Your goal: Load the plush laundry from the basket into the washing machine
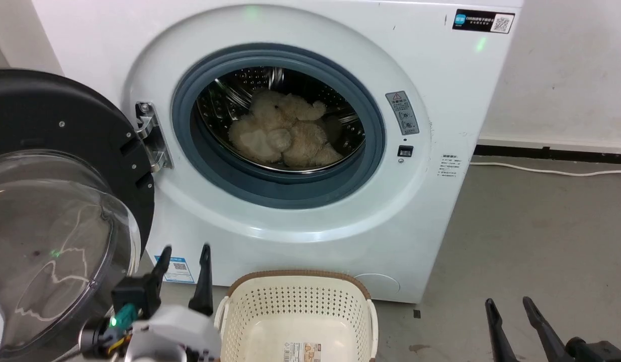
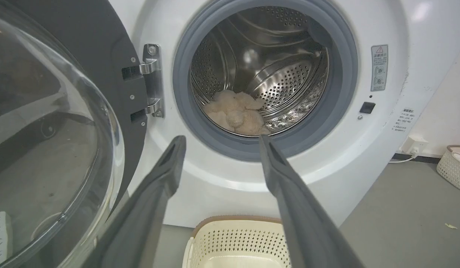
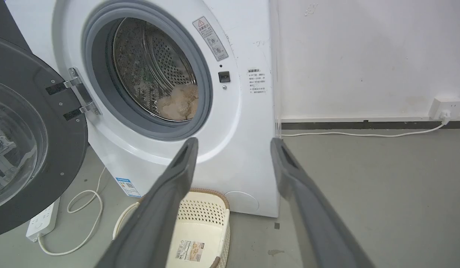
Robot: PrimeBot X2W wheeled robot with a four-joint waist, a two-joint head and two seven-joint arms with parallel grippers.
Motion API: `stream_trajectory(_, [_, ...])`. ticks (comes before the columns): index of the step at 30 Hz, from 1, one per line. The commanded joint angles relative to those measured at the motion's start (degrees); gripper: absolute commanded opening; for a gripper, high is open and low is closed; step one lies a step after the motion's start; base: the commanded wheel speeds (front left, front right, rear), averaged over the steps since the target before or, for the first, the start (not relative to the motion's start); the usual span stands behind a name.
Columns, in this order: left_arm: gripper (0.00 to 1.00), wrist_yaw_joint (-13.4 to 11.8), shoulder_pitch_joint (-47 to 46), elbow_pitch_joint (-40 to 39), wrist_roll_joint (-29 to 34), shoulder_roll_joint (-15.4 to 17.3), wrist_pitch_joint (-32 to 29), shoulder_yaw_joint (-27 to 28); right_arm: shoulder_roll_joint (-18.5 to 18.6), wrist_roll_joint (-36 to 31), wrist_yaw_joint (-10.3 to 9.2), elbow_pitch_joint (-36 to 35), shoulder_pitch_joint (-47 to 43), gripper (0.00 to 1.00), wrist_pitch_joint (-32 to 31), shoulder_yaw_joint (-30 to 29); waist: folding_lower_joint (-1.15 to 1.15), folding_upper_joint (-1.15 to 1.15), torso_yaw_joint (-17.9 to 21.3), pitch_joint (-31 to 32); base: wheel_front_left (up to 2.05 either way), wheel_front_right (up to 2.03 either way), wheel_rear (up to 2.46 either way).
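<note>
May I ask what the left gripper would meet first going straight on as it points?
Probably the lower lip of the grey door seal on the washing machine; slightly higher, the left gripper would reach the plush toy inside. Depth is unclear.

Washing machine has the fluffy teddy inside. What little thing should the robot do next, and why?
Probably reach into the drum and grasp the toy with the open left gripper, which is in front of it. The shaggy cream plush toy lies in the white washing machine's steel drum, the cream perforated basket is empty, and the open right gripper holds nothing.
</note>
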State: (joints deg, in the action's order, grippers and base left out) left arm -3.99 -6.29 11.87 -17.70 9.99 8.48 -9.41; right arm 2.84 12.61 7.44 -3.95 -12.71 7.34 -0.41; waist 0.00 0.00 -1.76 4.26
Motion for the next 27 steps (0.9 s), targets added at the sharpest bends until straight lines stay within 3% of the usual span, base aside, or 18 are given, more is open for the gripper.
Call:
stream_trajectory(1, [1.00, -0.47, 1.63, -1.36, -0.13, 0.29, -0.36, 0.07, 0.04, -0.04, 0.05, 0.25, -0.82, 1.00, 0.41, -0.21, 0.00, 0.00, 0.01, 0.13, 0.00, 0.00, 0.00])
stream_trajectory(14, [1.00, -3.67, 12.45, -10.03, -0.56, 0.52, -3.97, -0.51, 0.04, -0.19, 0.05, 1.31, -2.32, 1.00, 0.99, -0.77, 0.00, 0.00, 0.40, 1.08, 0.00, 0.00, 0.00])
stream_trajectory(27, [1.00, -2.67, 13.58, -11.72, -0.58, 2.01, -5.24, -2.00, 0.04, 0.38, 0.05, 1.87, -2.59, 1.00, 1.11, -0.86, 0.00, 0.00, 0.54, 1.11, 0.00, 0.00, 0.00])
